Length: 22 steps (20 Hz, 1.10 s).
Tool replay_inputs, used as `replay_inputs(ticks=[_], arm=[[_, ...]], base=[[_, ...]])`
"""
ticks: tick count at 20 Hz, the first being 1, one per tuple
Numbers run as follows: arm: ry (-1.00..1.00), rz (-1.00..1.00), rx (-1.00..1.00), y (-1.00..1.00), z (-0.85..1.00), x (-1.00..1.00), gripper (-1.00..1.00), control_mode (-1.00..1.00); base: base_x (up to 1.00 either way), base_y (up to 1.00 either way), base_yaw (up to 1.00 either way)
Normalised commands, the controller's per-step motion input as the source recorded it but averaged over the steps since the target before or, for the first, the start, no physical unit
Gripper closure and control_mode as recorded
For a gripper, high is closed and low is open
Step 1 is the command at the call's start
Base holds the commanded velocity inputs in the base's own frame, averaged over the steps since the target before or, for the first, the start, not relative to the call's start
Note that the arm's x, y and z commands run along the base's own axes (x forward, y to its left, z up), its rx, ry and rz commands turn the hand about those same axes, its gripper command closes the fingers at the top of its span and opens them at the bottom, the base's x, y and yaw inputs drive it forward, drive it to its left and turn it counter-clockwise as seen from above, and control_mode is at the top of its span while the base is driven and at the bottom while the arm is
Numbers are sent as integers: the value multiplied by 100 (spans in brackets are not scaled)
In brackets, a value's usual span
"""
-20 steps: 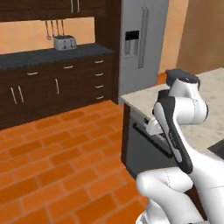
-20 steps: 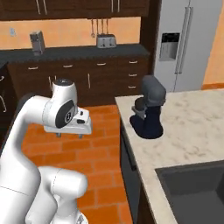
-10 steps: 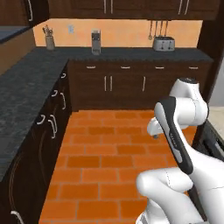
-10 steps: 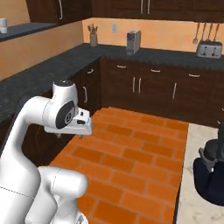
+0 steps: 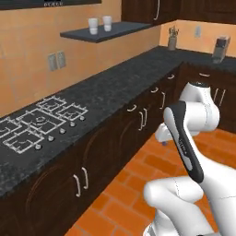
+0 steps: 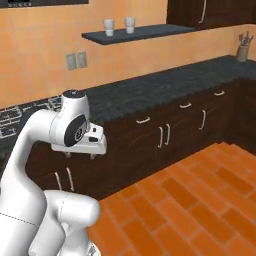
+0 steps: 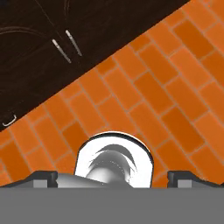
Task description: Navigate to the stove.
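The stove (image 5: 39,123) is a flat black cooktop set into the dark counter at the left of the left base view, with pale wire grates and a row of small silver knobs (image 5: 59,131) along its front. Its grates also peek in at the left edge of the right base view as the stove (image 6: 27,112), partly hidden by my arm. My gripper (image 6: 80,155) hangs folded near the base, pointing down over the brick floor, apart from the stove. In the hand view the gripper (image 7: 113,177) stands open, fingertips (image 7: 43,177) wide apart and holding nothing.
Dark cabinets (image 5: 115,138) with silver handles run under the long black counter (image 6: 165,85). A wall shelf (image 5: 108,31) carries two white cups. A utensil holder (image 5: 172,42) stands in the far corner. Orange brick floor (image 6: 200,200) lies open to the right.
The whole picture has swung left as the base turned: fridge and island gave way to the corner cabinets, and now the counter with the stove. The arm keeps its folded pose.
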Motion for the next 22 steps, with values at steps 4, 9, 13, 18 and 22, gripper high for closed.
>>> replay_inputs(ticks=[4, 9, 13, 18, 22], arm=[[0, 0, 0, 0, 0, 0, -100, 100], [0, 0, 0, 0, 0, 0, -100, 100], [0, 0, 0, 0, 0, 0, -100, 100], [0, 0, 0, 0, 0, 0, -100, 100], [0, 0, 0, 0, 0, 0, -100, 100]], base=[[61, 8, 83], [98, 0, 59], [100, -12, 39], [95, -34, 34], [80, -61, 29]])
